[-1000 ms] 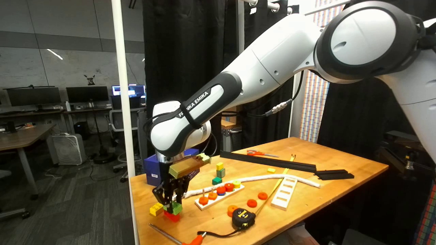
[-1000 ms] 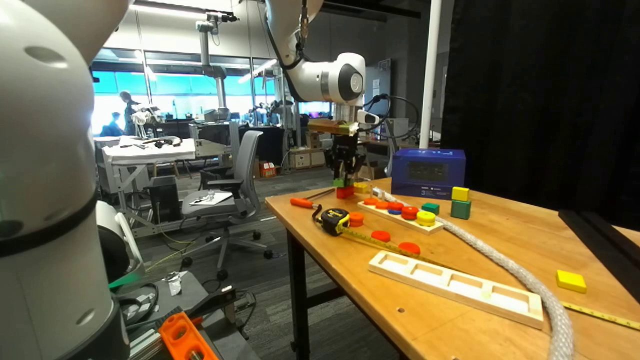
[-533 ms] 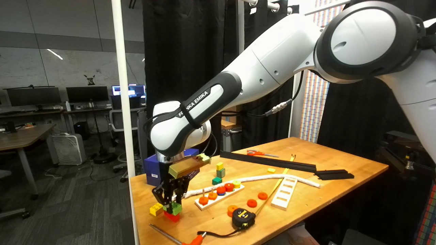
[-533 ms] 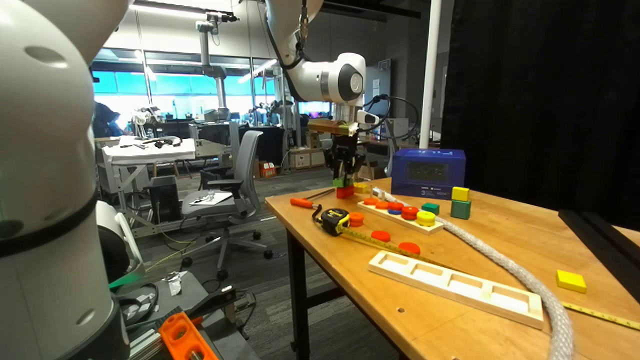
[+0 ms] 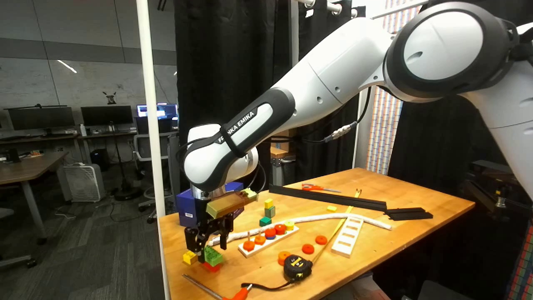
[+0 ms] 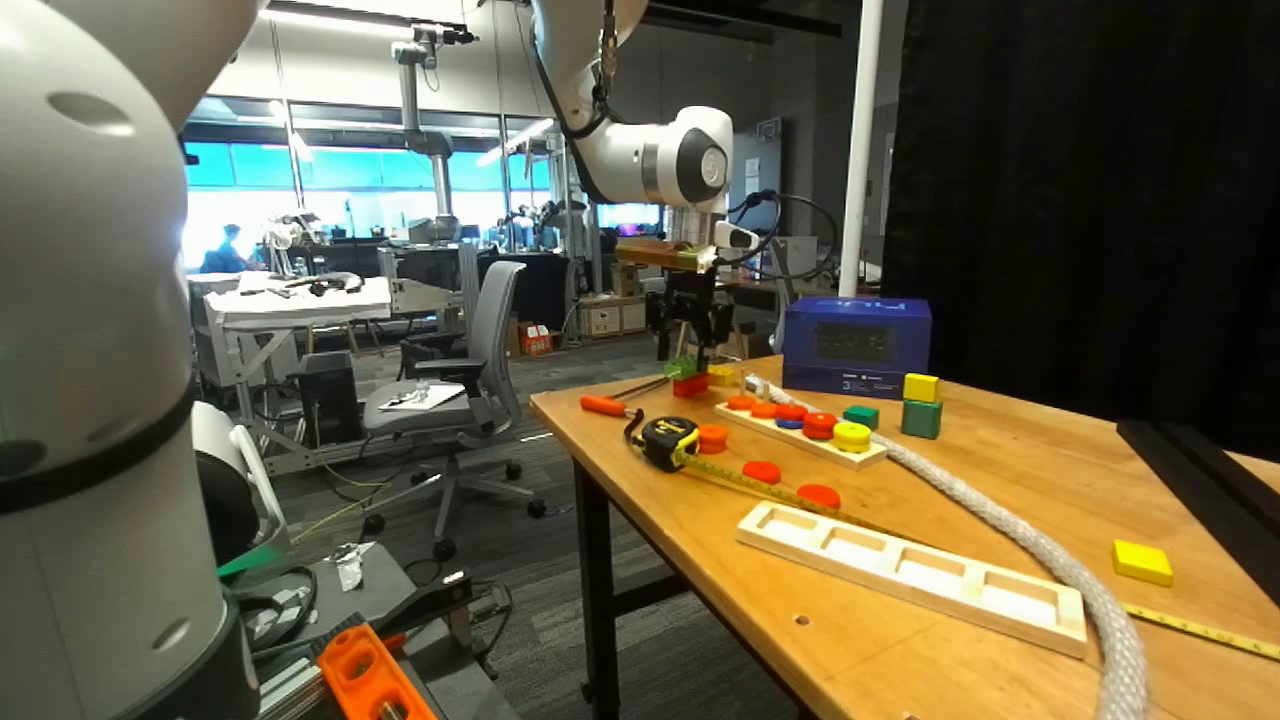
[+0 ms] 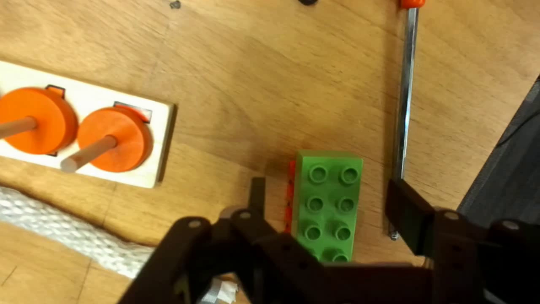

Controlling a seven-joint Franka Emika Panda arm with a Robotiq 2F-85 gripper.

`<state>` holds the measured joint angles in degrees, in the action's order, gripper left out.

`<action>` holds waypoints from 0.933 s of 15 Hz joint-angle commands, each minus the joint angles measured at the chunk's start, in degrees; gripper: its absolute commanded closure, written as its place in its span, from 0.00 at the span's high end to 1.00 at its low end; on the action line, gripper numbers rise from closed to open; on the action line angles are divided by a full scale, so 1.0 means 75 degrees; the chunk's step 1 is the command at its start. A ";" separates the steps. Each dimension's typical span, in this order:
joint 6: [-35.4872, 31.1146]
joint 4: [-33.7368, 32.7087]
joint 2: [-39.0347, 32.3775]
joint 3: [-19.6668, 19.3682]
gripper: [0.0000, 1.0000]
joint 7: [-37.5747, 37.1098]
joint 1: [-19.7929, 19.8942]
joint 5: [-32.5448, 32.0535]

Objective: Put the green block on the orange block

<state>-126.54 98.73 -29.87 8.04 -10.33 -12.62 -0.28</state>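
- Green block: rests on the orange block, studs up; in the wrist view a strip of orange shows along one long side only, so the upper block appears off-centre, toward the orange-handled tool
- Seating: the green block looks tilted in an exterior view; stud engagement cannot be confirmed
- Gripper: jaws parted beyond the block's width, one to each side, with bare table visible in both gaps in the wrist view; nothing held
- Step, by judgement: placement roughly made, retreat or a corrective press due
- Hazard, topple or slide: probable cause, an overhang with studs not pressed home; a slight knock could send the green block down beside the tool
- Hazard, drag on retreat: probable cause, a finger brushing the block during an oblique lift; raise straight up before any sideways travel
- Hazard, tool disturbed: probable cause, sideways travel; a fingertip overlaps the shaft in the wrist view, contact cannot be told
- Marking, arm: "FRANKA EMIKA", partly covered by a black strap
- Marking, blue box: lettering along the top edge appears inverted and is not safely legible
- Marking, tape measure: yellow-and-black label, too small to read
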 commanded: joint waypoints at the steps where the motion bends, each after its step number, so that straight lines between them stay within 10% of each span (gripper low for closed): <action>1: -0.0031 -0.0012 0.0055 -0.0004 1.00 0.0072 0.0034 0.0233; 14: 0.0643 0.1773 0.2525 -0.0411 1.00 -0.2091 -0.0869 -0.1945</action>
<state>-123.89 104.23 -20.03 6.49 -19.56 -17.09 -9.18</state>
